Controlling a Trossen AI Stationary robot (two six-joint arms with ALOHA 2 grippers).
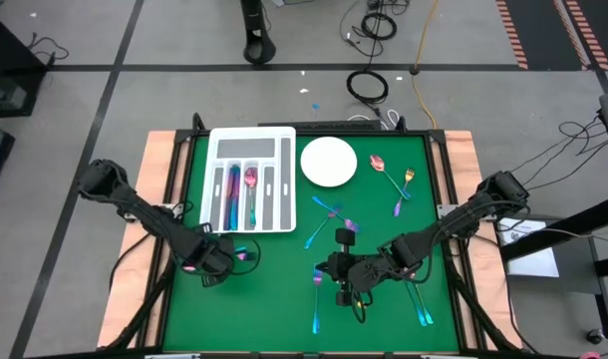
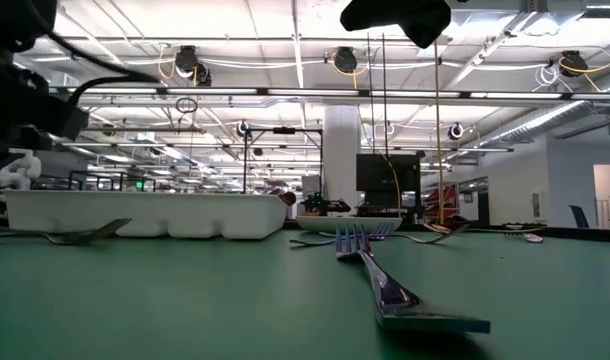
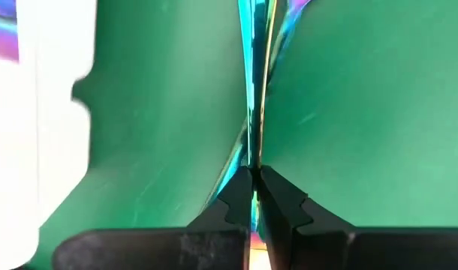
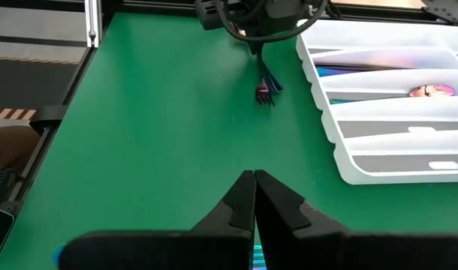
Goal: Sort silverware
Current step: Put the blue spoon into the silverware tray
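An iridescent fork (image 1: 246,253) lies on the green table just in front of the white divided tray (image 1: 249,179), its tines (image 4: 265,93) toward the table's right. My left gripper (image 1: 222,256) points straight down and is shut on it. My right gripper (image 4: 253,181) hangs shut above the middle of the table's near half (image 1: 329,269), slanting down toward the left, with nothing held. The tray's slots hold a spoon (image 1: 251,179) and long pieces (image 1: 232,194). More silverware lies scattered to the right. My left gripper pinches the fork's thin handle (image 3: 253,154) between its two fingers, coming from above and pointing down. The fork runs out from the fingertips along the gap between them. Its tine end (image 4: 265,93) looks to be down on the table.
A round white plate (image 1: 329,162) stands right of the tray. Loose pieces lie around it: a spoon (image 1: 377,162), a fork (image 1: 404,189), others at mid-table (image 1: 322,211) and near the front edge (image 1: 317,309), (image 1: 421,304). Bare green table lies at the near left.
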